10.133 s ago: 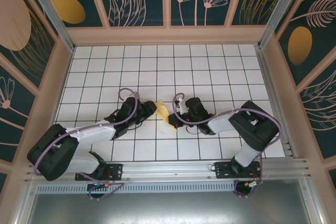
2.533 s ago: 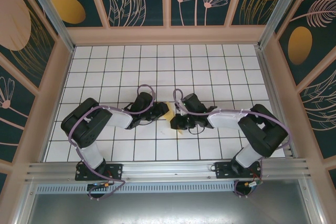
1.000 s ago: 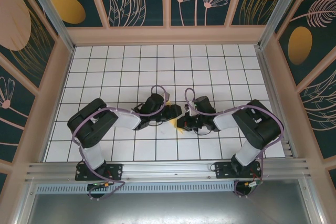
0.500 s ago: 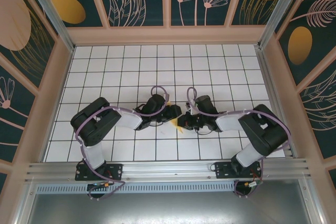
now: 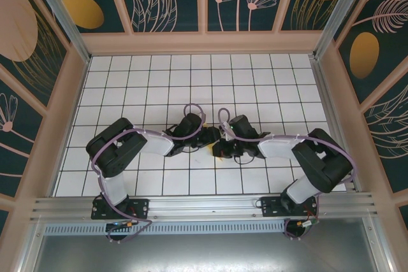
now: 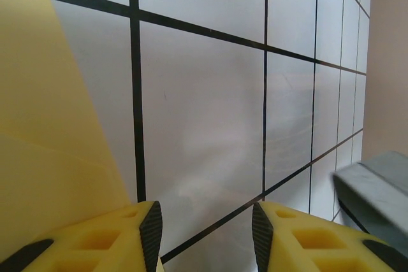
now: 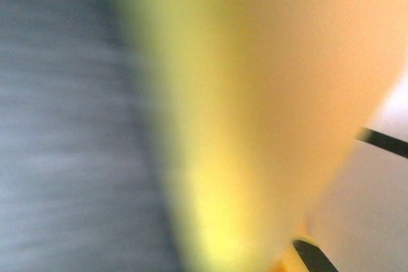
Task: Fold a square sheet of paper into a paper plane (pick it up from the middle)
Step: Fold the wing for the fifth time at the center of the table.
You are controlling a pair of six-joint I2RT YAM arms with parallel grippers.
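Left end effector (image 6: 205, 221) stood open over desk (image 6: 210, 93), folded yellow paper (image 6: 38, 125) beside it, right end effector (image 5: 218, 149) closed, grip unclear.

We see the paper (image 6: 38, 93), thin and yellow-orange, folded with a crease across it. It sits near the middle of the table (image 5: 255, 81).

Both arms bend inward and low, wrists nearly meeting; left gripper (image 5: 208, 139) stands with jaws parted, right gripper (image 5: 217, 149) closed.
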